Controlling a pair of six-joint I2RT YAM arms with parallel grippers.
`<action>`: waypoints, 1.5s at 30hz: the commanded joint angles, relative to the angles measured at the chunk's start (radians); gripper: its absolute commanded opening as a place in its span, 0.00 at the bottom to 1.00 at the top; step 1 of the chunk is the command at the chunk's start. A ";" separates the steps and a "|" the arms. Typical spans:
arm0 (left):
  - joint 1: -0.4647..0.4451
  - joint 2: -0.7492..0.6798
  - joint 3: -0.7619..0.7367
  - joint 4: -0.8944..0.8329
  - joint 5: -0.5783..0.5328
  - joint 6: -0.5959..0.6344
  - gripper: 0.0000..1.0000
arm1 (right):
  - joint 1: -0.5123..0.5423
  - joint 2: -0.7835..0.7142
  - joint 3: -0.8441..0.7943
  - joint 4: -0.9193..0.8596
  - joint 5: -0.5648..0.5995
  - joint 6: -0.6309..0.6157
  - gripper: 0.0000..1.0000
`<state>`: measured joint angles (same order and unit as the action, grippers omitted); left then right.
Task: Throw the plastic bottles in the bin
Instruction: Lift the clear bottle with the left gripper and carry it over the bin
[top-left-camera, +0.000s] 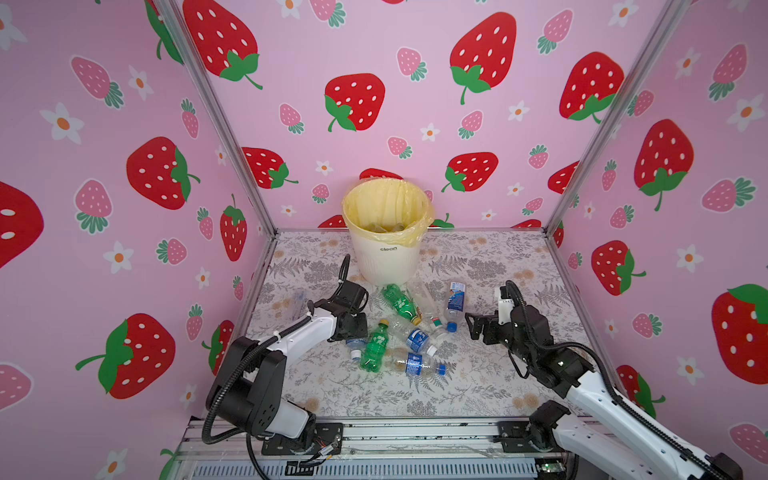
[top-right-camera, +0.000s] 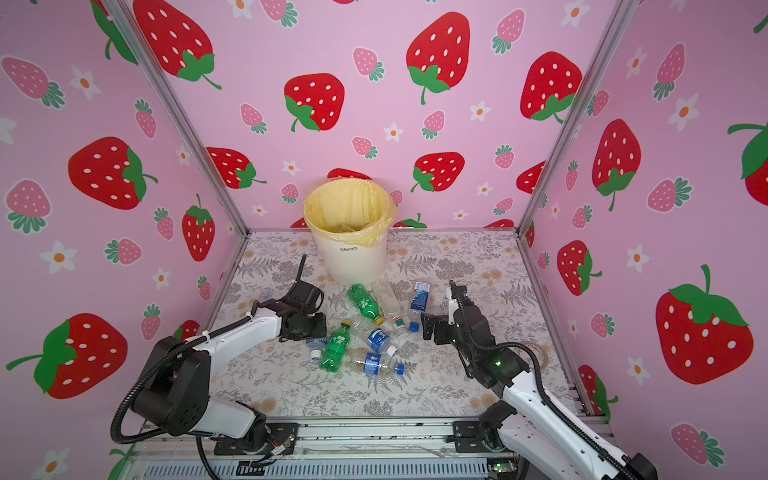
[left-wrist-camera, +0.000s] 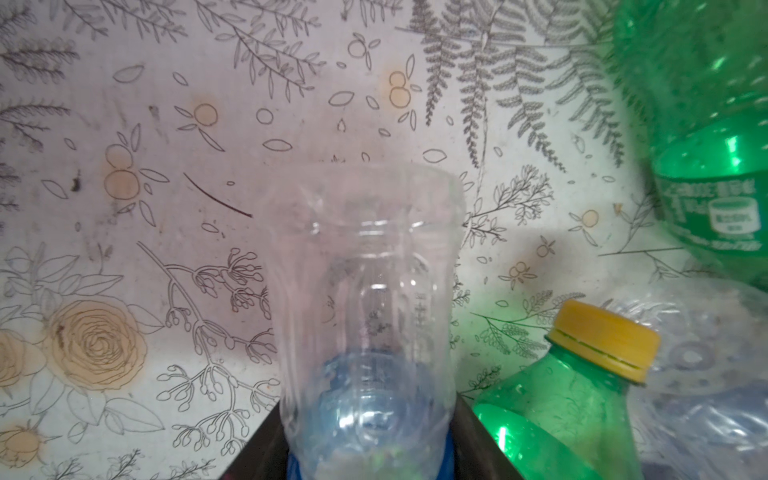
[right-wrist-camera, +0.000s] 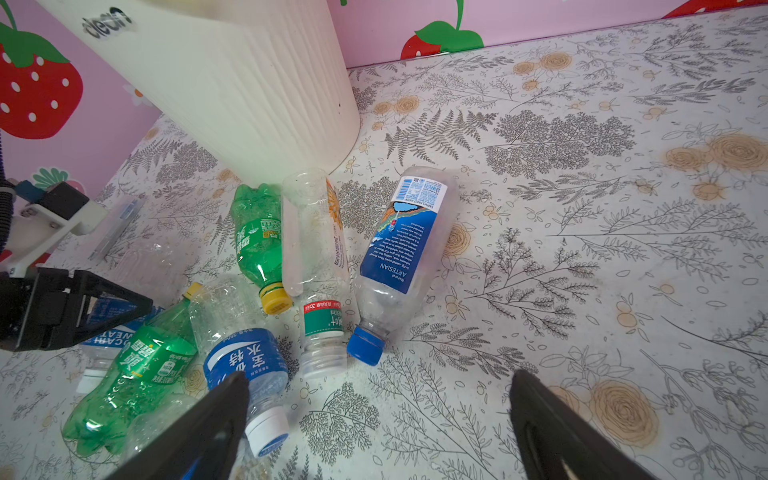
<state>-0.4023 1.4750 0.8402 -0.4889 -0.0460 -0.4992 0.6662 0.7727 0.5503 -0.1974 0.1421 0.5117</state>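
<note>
Floral tabletop (top-left-camera: 478, 386): our left gripper (top-left-camera: 353, 334) pinches a thin clear bottle (left-wrist-camera: 365, 291) that could buckle and slip; our right gripper (right-wrist-camera: 379, 376) hangs spread.

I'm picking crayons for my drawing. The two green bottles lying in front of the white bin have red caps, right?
Not quite: their caps are yellow, not red. The right wrist view shows a yellow cap on one green bottle, and the other green bottle has one too. Both do lie in front of the white bin.
</note>
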 joint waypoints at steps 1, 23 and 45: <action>-0.003 -0.008 -0.011 -0.017 -0.020 -0.014 0.54 | -0.007 -0.005 0.004 -0.011 0.017 0.022 0.99; 0.100 -0.196 0.057 -0.020 0.086 -0.012 0.53 | -0.007 -0.102 -0.037 -0.083 0.020 0.097 0.99; 0.192 -0.433 0.157 0.035 0.333 0.113 0.55 | -0.007 -0.069 -0.037 -0.098 -0.003 0.154 0.99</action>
<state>-0.2157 1.0809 0.9333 -0.4732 0.2455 -0.4294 0.6628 0.6983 0.5213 -0.3065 0.1455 0.6441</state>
